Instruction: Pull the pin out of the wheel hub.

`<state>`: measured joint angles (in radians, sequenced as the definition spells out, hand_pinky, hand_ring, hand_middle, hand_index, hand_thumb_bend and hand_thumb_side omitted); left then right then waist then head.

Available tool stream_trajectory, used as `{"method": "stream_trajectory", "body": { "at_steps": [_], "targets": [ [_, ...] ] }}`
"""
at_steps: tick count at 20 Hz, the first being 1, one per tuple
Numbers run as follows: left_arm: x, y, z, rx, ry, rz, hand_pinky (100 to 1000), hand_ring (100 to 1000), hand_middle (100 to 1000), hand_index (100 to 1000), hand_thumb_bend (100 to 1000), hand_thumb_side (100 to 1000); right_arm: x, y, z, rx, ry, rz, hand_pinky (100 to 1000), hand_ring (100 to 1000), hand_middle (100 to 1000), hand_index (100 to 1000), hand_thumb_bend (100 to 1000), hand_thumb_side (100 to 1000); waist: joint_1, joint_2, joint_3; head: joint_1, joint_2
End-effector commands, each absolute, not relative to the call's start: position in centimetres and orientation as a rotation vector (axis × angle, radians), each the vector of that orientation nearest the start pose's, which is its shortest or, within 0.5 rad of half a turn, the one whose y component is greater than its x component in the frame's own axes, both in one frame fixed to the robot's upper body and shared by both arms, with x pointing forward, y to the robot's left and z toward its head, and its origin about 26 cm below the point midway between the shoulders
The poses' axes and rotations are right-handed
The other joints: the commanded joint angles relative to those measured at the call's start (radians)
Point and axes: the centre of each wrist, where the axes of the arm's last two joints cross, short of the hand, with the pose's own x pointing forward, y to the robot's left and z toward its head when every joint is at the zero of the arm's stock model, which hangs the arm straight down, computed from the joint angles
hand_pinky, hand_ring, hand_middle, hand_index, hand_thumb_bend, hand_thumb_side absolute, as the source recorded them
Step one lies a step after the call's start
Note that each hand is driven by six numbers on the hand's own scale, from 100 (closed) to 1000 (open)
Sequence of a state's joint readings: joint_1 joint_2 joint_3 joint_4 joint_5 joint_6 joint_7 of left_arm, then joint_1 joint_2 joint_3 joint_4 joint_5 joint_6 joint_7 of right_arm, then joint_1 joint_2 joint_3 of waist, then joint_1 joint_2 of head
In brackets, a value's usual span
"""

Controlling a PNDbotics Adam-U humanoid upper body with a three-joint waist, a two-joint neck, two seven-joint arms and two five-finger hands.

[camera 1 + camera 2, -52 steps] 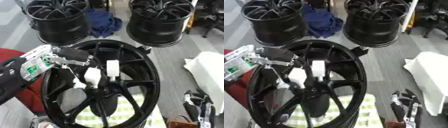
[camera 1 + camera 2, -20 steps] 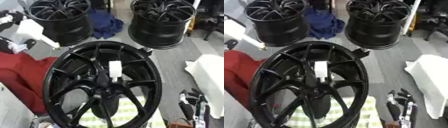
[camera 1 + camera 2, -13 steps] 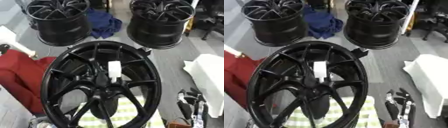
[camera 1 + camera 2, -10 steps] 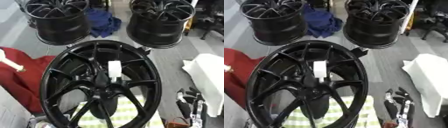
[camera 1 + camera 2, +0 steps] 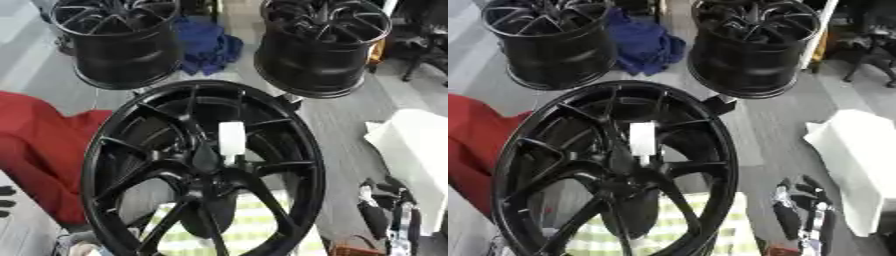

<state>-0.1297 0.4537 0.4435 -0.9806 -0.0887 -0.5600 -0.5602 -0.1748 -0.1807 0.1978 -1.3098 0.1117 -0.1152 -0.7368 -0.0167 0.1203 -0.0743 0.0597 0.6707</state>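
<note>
We see no writing on the white block-headed pin (image 5: 232, 138) standing in the large black spoked wheel hub (image 5: 203, 172), and our right hand (image 5: 798, 215), dark at five o'clock, we cannot tell whether open.

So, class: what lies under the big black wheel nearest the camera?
Through the spokes of the big black wheel a green-and-white checked cloth shows below, with a red cloth beside its left rim. The rim and spokes cover the rest.

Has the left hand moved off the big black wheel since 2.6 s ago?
Yes. It left the big black wheel, going out past the view's left side; one white pin stands at the hub.
</note>
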Motion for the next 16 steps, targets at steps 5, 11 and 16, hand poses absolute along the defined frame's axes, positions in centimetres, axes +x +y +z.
{"method": "stream_trajectory", "body": {
  "at_steps": [5, 11, 16],
  "targets": [
    [23.5, 47.9, -6.9, 0.105, -1.658, -0.922, 686, 685, 711, 851, 100, 993, 31.5, -23.1, -2.6, -0.618, -1.689, -0.157, 667, 598, 643, 810, 188, 432, -0.005, -0.003, 0.002, 0.005, -0.007],
    [23.6, 46.3, -8.3, 0.070, -1.665, -0.886, 675, 661, 683, 836, 100, 981, 31.5, -23.0, -2.6, -0.614, -1.686, -0.157, 667, 598, 643, 810, 187, 434, -0.010, -0.003, 0.002, 0.004, -0.005],
    [23.2, 45.8, -9.5, 0.028, -1.640, -0.870, 669, 648, 670, 828, 100, 980, 31.5, -23.0, -2.6, -0.615, -1.687, -0.154, 667, 598, 643, 810, 190, 433, -0.010, -0.002, 0.004, 0.006, -0.004]
  ]
}}
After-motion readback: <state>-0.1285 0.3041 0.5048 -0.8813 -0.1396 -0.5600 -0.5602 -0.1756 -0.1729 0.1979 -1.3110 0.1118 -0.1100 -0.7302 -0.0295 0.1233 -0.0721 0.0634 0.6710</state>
